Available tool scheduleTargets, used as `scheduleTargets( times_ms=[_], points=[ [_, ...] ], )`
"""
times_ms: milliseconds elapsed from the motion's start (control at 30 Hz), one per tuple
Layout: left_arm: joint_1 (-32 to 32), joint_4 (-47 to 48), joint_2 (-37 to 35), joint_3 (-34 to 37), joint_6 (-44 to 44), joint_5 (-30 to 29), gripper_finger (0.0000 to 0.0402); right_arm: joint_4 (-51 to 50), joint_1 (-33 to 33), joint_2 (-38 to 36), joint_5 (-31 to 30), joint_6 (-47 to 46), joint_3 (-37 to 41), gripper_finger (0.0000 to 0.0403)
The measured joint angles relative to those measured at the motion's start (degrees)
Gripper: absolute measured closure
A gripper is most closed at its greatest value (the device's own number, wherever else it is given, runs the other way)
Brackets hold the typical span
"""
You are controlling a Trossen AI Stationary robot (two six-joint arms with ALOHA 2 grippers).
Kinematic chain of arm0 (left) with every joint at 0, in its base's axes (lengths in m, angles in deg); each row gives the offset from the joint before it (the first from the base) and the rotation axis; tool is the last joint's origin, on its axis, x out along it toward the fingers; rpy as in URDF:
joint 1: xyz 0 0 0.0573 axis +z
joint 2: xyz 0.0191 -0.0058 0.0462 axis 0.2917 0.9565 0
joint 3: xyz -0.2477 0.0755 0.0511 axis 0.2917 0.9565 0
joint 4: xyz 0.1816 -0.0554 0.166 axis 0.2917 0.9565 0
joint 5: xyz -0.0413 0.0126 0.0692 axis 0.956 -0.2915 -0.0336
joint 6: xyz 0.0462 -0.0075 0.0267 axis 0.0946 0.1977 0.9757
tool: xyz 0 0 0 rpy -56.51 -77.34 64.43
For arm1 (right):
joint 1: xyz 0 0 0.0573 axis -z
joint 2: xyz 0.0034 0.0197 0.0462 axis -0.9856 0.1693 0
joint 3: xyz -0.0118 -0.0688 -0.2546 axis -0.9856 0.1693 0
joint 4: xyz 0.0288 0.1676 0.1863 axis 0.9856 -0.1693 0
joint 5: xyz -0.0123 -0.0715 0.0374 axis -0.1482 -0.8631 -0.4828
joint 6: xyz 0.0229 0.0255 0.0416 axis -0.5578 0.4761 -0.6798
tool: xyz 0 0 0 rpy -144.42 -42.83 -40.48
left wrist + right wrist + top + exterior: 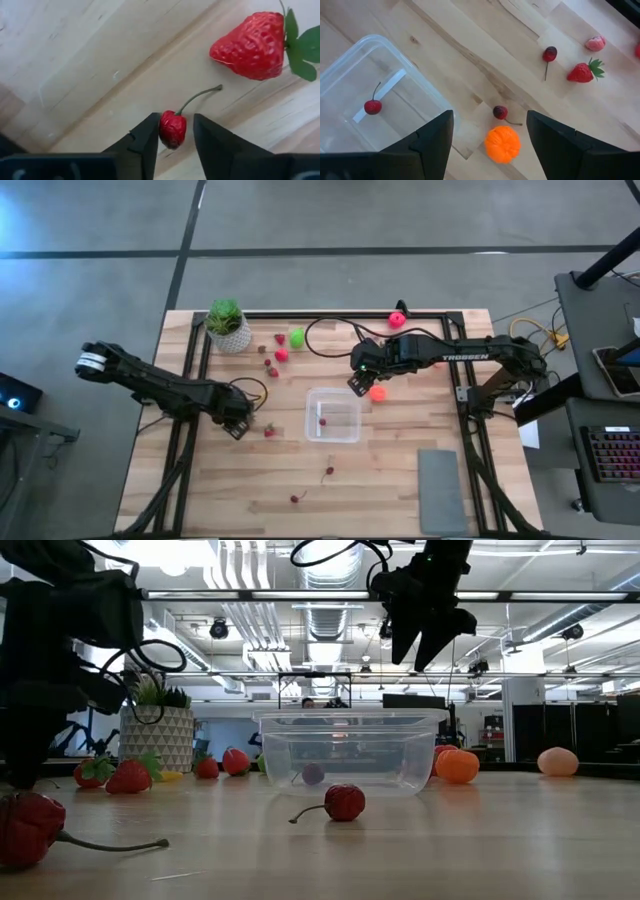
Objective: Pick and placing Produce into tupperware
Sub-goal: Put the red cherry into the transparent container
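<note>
1. Hands first: the left hand (172,137) sits low on the bench (400,500) at about 9 o'clock from the tupperware (333,416), its fingers spread around a small red cherry (172,129); one finger looks to touch it, but the pinch is not closed. The right hand (490,131) hovers above the bench near the container's 1 o'clock corner, jaws wide apart and empty, with an orange ball (502,144) and a dark cherry (500,112) on the wood below it.

2. Tupperware: it stands open at mid-bench and holds, as far as can be seen, a single stemmed cherry (372,106). By my reading the task has barely begun.

3. Larger produce still out: a lime-green piece (297,336) and red fruits near the potted plant (227,324) at 11 o'clock, and a pink ball (397,319) at 1 o'clock by the far edge.

4. Smaller produce still out: a strawberry (255,46) just beside the left hand, and two cherries (329,471) at 6 o'clock.

5. Left to do, I judge: nearly every piece still needs carrying in.
</note>
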Motion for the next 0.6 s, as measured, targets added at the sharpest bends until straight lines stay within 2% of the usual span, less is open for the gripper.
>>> scheduleTargets(
  times_ms=[367, 600],
  points=[
    [0.1, 0.21, 0.13, -2.1, -0.42, -0.3, 0.0355, -0.02, 0.0, 0.0, -0.02, 0.16, 0.0, 0.0159],
    [0.1, 0.2, 0.13, -7.34, -0.39, -0.73, 0.0363, -0.07, 0.0, 0.0, 0.03, 0.59, 0.0, 0.0159]
  ],
)
